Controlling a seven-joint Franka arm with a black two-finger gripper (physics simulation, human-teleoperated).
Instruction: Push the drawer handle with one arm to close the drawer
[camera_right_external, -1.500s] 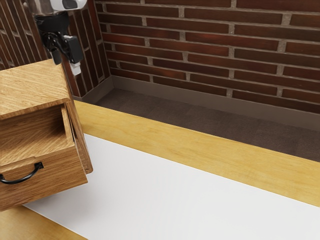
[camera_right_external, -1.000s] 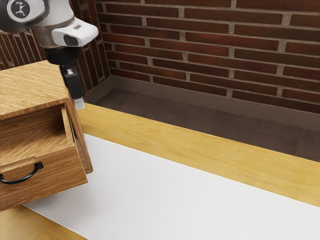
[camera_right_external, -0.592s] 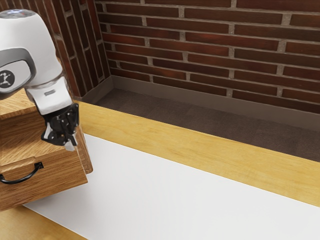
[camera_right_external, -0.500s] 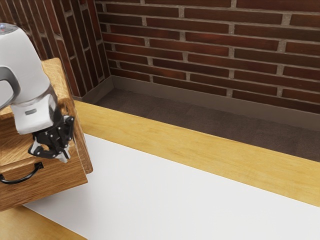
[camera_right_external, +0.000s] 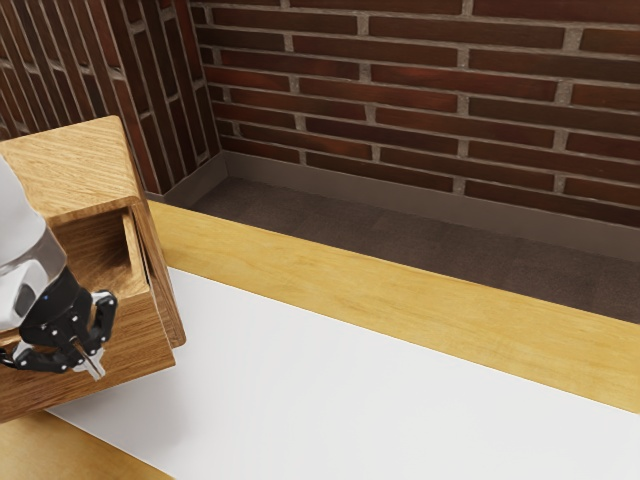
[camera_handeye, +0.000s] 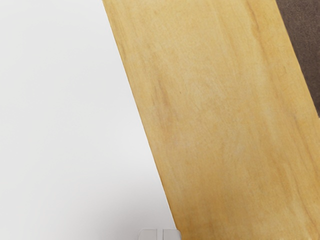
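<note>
My gripper (camera_right_external: 92, 365) is shut with nothing between its fingers, at the exterior view's left, overlapping the drawer front (camera_right_external: 140, 335). Whether it touches the wood I cannot tell. In the wrist view the two pale tips of the gripper (camera_handeye: 160, 234) sit side by side at the lower edge. The drawer stands pulled out of the wooden cabinet (camera_right_external: 75, 170), its hollow partly visible. The black handle is largely hidden behind my hand.
A white sheet (camera_right_external: 350, 380) lies on the yellow wooden table (camera_right_external: 400, 290), beside the cabinet. Beyond the table's far edge are a dark floor (camera_right_external: 330, 220) and a brick wall (camera_right_external: 420, 100).
From above and behind the cabinet, my hand has come down and across to the drawer front, at last moving toward the exterior view's lower left. The drawer shows no clear shift.
</note>
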